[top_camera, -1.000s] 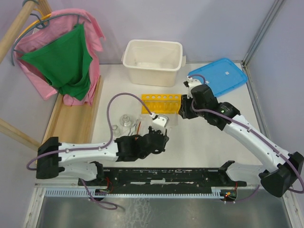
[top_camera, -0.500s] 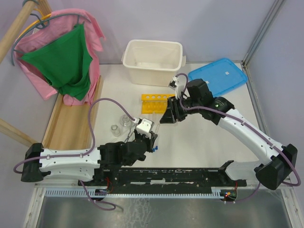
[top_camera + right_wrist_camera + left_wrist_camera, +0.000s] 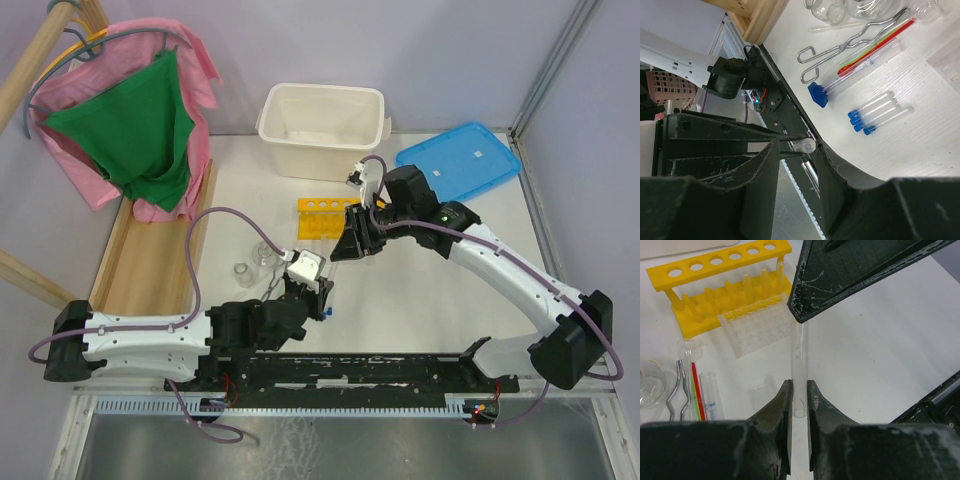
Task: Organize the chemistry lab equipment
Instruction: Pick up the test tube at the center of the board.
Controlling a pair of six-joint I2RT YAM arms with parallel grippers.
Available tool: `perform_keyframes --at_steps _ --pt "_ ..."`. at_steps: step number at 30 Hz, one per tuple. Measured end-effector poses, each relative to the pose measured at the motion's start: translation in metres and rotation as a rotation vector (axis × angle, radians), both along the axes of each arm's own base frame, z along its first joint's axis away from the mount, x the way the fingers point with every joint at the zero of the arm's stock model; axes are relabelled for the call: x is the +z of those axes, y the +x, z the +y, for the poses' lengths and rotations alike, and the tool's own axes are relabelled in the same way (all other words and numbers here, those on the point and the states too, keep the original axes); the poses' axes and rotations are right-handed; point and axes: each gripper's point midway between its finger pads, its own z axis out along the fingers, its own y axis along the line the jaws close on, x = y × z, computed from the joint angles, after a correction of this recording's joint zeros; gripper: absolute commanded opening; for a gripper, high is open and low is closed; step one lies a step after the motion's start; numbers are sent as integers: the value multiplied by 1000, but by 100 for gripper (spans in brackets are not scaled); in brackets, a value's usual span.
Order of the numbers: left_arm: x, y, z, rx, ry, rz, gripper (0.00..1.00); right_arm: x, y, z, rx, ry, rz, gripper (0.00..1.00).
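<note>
My left gripper (image 3: pixel 799 385) is shut on a clear uncapped test tube (image 3: pixel 800 355) and holds it pointing at my right gripper (image 3: pixel 343 247). In the right wrist view the right gripper (image 3: pixel 797 150) is open, its jaws on either side of the tube's round end (image 3: pixel 805 145) with a gap left. The yellow rack (image 3: pixel 325 218) stands behind them and also shows in the left wrist view (image 3: pixel 690 326). On the table lie metal tongs (image 3: pixel 840 50), a thin red rod (image 3: pixel 885 37), several blue-capped tubes (image 3: pixel 880 112) and glass flasks (image 3: pixel 262 255).
A large white tub (image 3: pixel 322 130) stands at the back, a flat blue lid (image 3: pixel 460 160) to its right. A clear plastic tray (image 3: pixel 757 325) leans by the rack. Pink and green cloths (image 3: pixel 140 120) hang on a wooden frame at the left.
My left gripper has drawn back left with the tube. My right gripper has left the rack and come down-left until its jaws stand round the tube's end.
</note>
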Motion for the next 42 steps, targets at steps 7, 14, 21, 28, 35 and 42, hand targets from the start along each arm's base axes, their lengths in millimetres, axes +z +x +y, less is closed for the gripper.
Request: perform_keyframes --at_steps 7,14,21,28,35,42 --pt "3 0 1 2 -3 -8 3 -7 1 4 13 1 13 41" --pt "3 -1 1 2 -5 -9 3 -9 -4 6 31 4 21 38" --pt "2 -1 1 1 1 -9 3 -10 -6 8 46 1 17 23" --pt "-2 0 1 6 18 -8 3 -16 -6 9 56 -12 21 10" --pt "-8 0 2 9 46 -6 17 -22 -6 10 66 -27 21 1" --pt "-8 1 2 20 44 -10 51 -26 -10 9 67 -53 25 1"
